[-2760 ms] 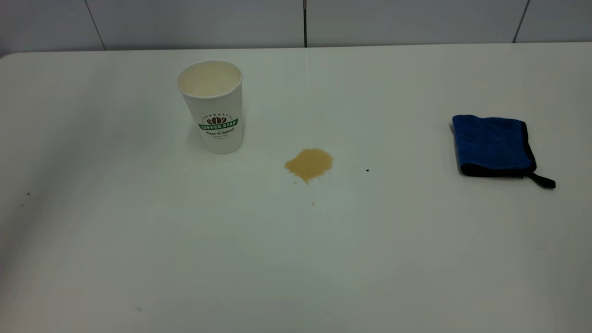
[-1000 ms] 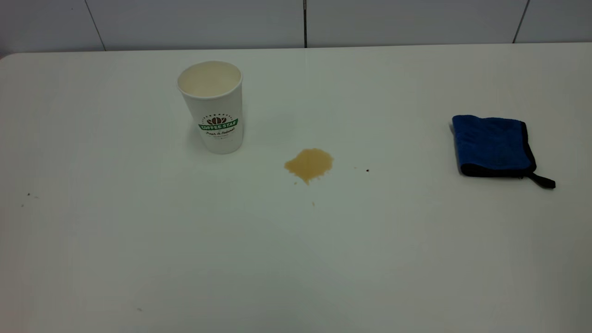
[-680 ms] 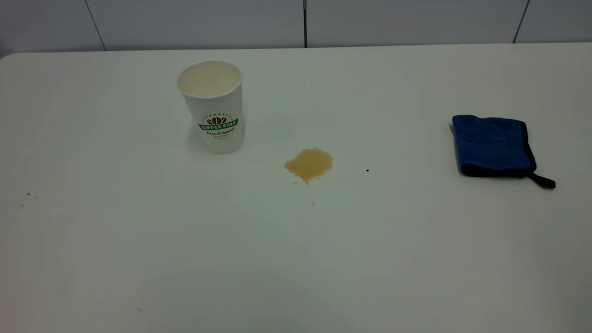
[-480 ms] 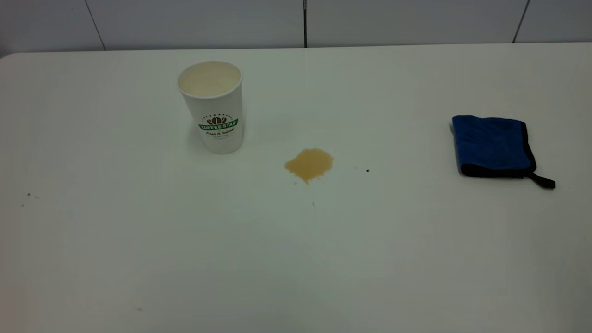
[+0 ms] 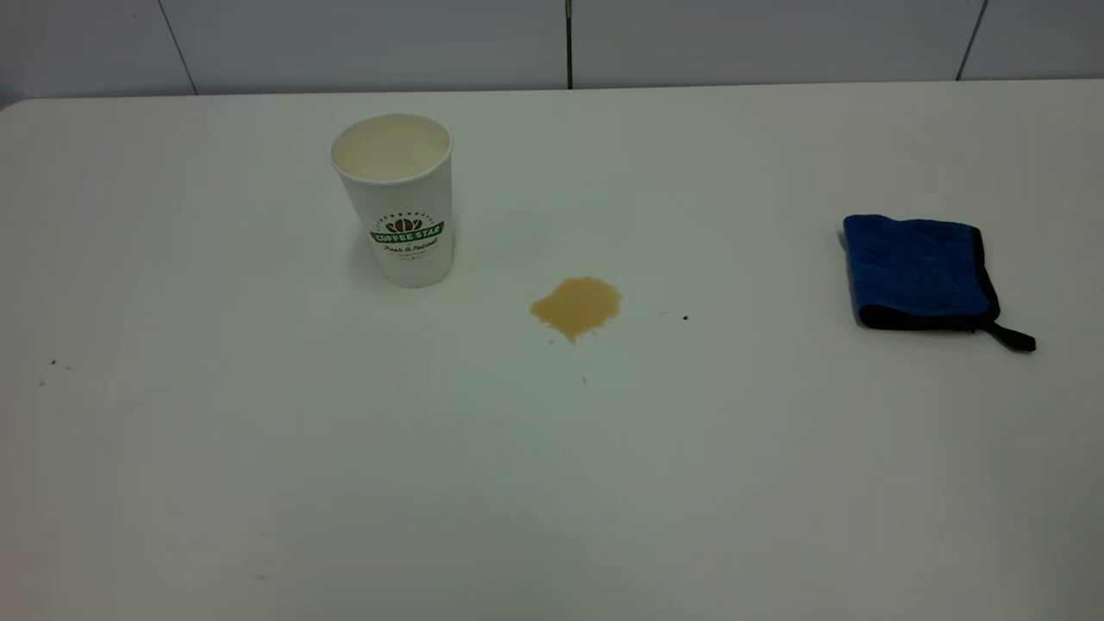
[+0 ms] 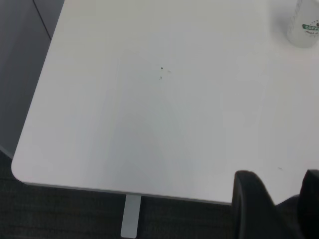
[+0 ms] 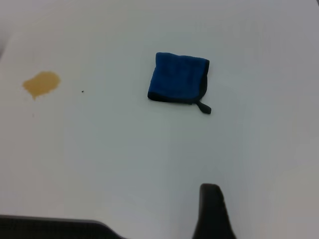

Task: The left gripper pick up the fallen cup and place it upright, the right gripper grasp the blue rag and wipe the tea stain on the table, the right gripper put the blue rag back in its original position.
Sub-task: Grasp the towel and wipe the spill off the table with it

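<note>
The cup point(image 5: 398, 203) stands upright at the back left of the table point(image 5: 259, 448); its base also shows in the left wrist view point(image 6: 305, 31). The tea stain point(image 5: 576, 306) lies mid-table, to the right of the cup, and shows in the right wrist view point(image 7: 41, 83). The blue rag point(image 5: 918, 272) lies folded at the right, also in the right wrist view point(image 7: 177, 78). My left gripper point(image 6: 280, 196) is partly closed over the table's near left edge, far from the cup. My right gripper point(image 7: 212, 211) shows only partly, well short of the rag. Neither gripper shows in the exterior view.
The table's rounded near-left corner point(image 6: 20, 167) and a leg point(image 6: 130, 219) show under my left gripper, with dark floor beyond. A few dark specks point(image 5: 52, 363) dot the left side. A grey panelled wall point(image 5: 569, 43) runs behind the table.
</note>
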Available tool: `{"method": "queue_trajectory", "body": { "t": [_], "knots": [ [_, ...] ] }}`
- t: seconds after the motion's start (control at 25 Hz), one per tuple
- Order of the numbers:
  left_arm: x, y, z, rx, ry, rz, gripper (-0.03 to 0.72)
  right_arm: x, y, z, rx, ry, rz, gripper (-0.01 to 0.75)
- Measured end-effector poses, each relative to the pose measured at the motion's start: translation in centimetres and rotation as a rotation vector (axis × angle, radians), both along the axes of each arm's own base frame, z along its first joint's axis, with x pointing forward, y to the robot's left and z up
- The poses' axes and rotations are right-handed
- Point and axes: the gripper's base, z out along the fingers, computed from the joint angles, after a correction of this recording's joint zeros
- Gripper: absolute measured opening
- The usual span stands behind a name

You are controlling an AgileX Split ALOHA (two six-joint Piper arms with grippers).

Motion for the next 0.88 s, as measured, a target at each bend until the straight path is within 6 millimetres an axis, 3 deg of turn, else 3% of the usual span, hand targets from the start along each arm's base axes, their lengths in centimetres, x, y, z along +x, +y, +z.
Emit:
{"method": "queue_trajectory", "body": {
  "t": [0.72,0.88],
  "knots": [
    [0.0,0.0,0.0,0.000,0.000,0.000,0.265,0.0,0.1,0.0,0.014,-0.001,0.009,0.563],
    [0.0,0.0,0.0,0.000,0.000,0.000,0.265,0.2,0.1,1.3,0.017,0.001,0.009,0.566]
  ]
}}
